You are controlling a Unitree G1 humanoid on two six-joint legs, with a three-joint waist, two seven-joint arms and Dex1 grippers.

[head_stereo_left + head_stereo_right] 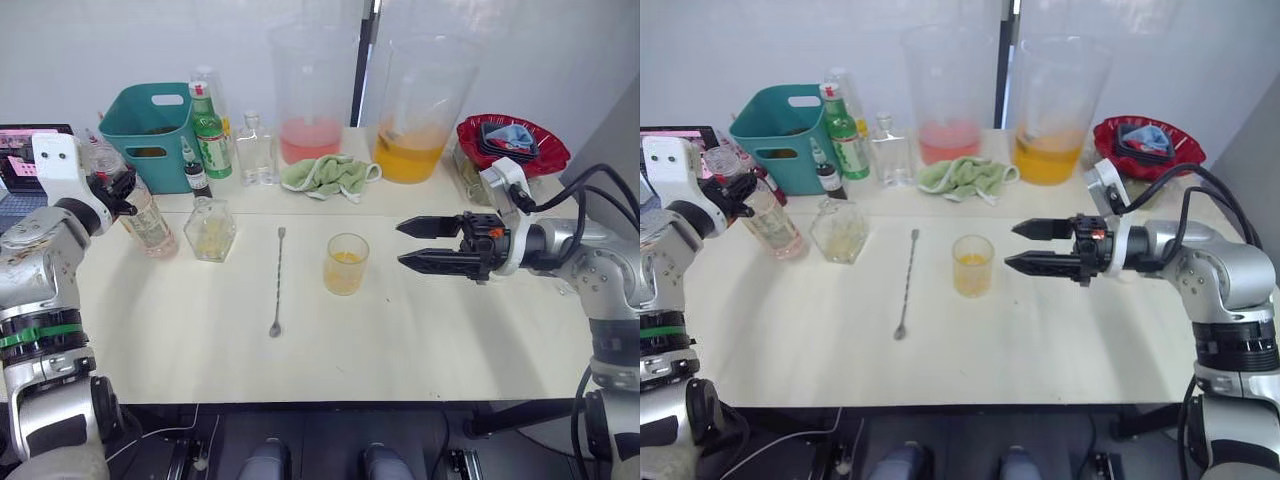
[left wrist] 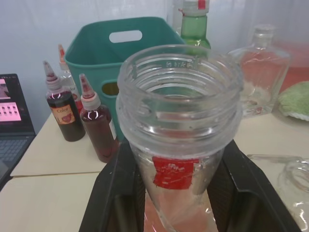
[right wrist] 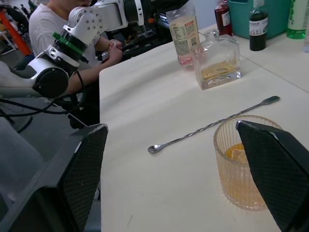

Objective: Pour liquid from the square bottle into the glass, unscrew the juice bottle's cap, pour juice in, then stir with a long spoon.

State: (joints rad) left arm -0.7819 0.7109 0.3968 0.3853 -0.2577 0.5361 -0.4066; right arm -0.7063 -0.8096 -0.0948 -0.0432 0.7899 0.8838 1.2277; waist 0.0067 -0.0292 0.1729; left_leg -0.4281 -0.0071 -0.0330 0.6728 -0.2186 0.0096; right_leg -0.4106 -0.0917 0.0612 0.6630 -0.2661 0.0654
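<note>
The left claw (image 2: 169, 203) is clamped around the juice bottle (image 1: 148, 222), its two black fingers (image 2: 113, 193) pressed against either side just below the neck. The bottle's mouth is open and uncapped, and the bottle leans a little with its base on the counter (image 1: 420, 340). Just beyond this claw stand two small red dropper bottles (image 2: 96, 123), a teal bin (image 2: 145, 48) and a green bottle (image 1: 210, 135).

The square bottle (image 1: 211, 230) sits on the counter right beside the juice bottle, on the side toward the right claw, holding a little yellow liquid.

The right claw (image 1: 410, 245) hovers above the counter with its fingers spread apart, gripping nothing. The glass (image 1: 346, 263) stands just ahead of its fingertips, close but not touched, with orange-yellow liquid in the bottom. Past the glass, further from this claw, the long spoon (image 1: 277, 285) lies flat on the counter, between the glass and the square bottle.

Well behind the right claw's reach, a green cloth (image 1: 328, 175) lies before two large beakers (image 1: 415, 110), and a red bowl (image 1: 512, 142) sits at the counter's far corner.
</note>
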